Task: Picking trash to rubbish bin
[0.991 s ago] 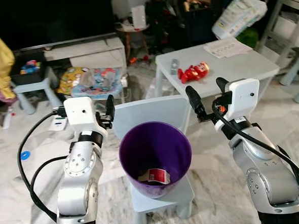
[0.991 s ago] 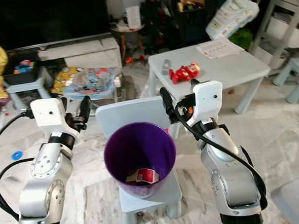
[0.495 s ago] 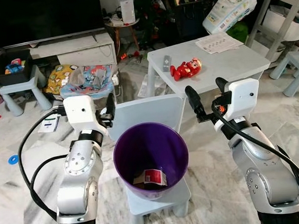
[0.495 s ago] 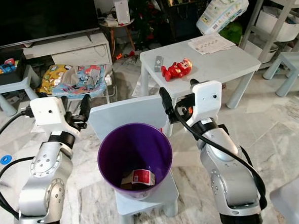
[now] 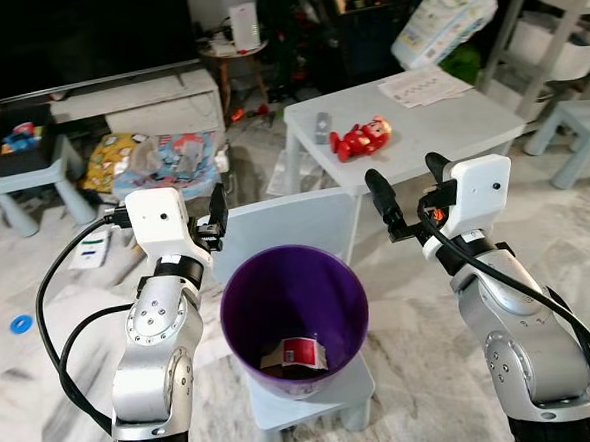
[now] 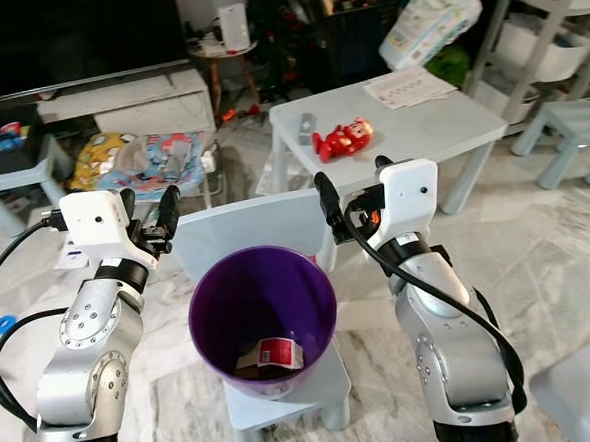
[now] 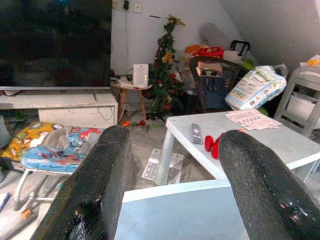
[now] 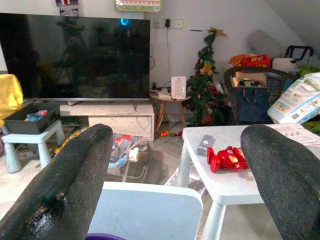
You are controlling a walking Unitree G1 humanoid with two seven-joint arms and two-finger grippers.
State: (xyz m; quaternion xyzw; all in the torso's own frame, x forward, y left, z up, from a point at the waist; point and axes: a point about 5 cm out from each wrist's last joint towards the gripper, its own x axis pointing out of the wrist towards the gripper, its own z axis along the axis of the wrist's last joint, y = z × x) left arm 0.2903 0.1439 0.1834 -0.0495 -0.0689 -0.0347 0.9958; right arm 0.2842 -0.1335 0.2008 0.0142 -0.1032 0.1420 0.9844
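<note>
While both claws hang empty w/ fingers spread, trash sits in the bin between them.
Purple bin [image 5: 294,316] stands on a small pale chair [image 5: 295,226], prob. raised so it's within arm reach; it's below & between left gripper [image 5: 217,212] and right gripper [image 5: 404,199], each held level beside the rim. Red-white wrapper [image 5: 301,353] lies at bin bottom, so that drop looks done. Beyond right gripper, white table [image 5: 469,120] holds a red toy [image 5: 360,138] & a remote [image 5: 320,128], apart from both claws; whether either counts as trash, can't tell.
</note>
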